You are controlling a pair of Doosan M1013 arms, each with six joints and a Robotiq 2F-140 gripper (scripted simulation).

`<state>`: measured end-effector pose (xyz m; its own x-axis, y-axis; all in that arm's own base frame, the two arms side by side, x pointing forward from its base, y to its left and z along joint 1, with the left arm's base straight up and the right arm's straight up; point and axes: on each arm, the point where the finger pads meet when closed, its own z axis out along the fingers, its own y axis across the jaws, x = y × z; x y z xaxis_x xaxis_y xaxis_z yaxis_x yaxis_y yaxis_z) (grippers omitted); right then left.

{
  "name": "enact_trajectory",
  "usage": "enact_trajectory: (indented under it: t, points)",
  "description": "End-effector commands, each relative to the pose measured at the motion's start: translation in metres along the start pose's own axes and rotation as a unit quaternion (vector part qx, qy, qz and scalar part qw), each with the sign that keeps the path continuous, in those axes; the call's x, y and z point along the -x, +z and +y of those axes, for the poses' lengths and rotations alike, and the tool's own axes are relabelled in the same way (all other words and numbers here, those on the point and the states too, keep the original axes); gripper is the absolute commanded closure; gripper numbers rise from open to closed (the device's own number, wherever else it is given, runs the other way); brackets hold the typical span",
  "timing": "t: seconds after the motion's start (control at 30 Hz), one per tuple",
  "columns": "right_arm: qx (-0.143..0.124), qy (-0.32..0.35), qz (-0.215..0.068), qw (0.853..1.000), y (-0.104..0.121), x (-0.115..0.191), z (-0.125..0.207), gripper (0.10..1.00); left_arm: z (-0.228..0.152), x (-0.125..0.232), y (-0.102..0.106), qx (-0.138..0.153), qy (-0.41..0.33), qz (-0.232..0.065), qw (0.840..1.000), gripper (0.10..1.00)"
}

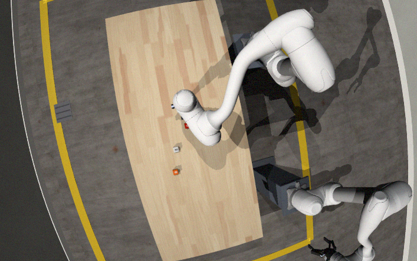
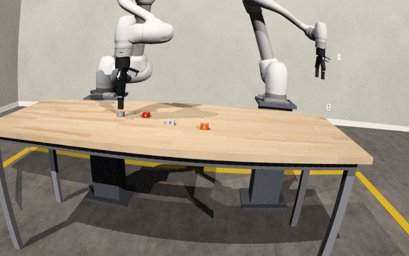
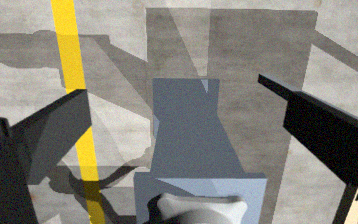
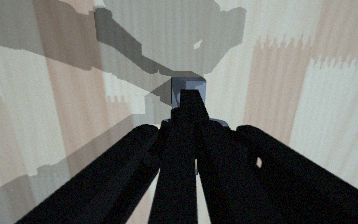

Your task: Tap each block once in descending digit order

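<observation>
Grey block [image 2: 120, 114] [image 4: 195, 84], small and cube-like, sits on the pale wooden worktop [image 1: 203, 201] [image 2: 231, 139] [image 4: 275, 100], nearest its far left corner in the exterior view. Directly above it, apart from its top, points the right black claw [image 2: 120, 108] [image 4: 190, 92], fingers together and holding nothing. The left black claw [image 1: 317, 242] [image 2: 319, 77] [image 3: 172, 84], fingers spread, hangs beyond the worktop's edge.

The end effector's [image 3: 175, 97] fingers spread wide above a blue-grey pedestal [image 3: 260, 176] beside a yellow floor stripe [image 3: 70, 55].
</observation>
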<state>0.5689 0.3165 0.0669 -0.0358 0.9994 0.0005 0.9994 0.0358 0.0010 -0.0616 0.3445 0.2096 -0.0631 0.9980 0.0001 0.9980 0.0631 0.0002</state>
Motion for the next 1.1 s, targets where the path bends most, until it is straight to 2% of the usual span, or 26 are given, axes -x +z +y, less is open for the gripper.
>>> enact_trajectory:
  t: [0.0,1.07]
  points:
    - [0.001,0.0,0.001,1.0,0.0005,-0.0003,0.0004,0.999,-0.0001,-0.0004,-0.0005,0.0,0.0,0.0,1.0,0.098]
    - [0.001,0.0,0.001,1.0,0.0097,-0.0003,0.0005,0.999,-0.0001,-0.0004,-0.0005,0.0,0.0,0.0,1.0,0.098]
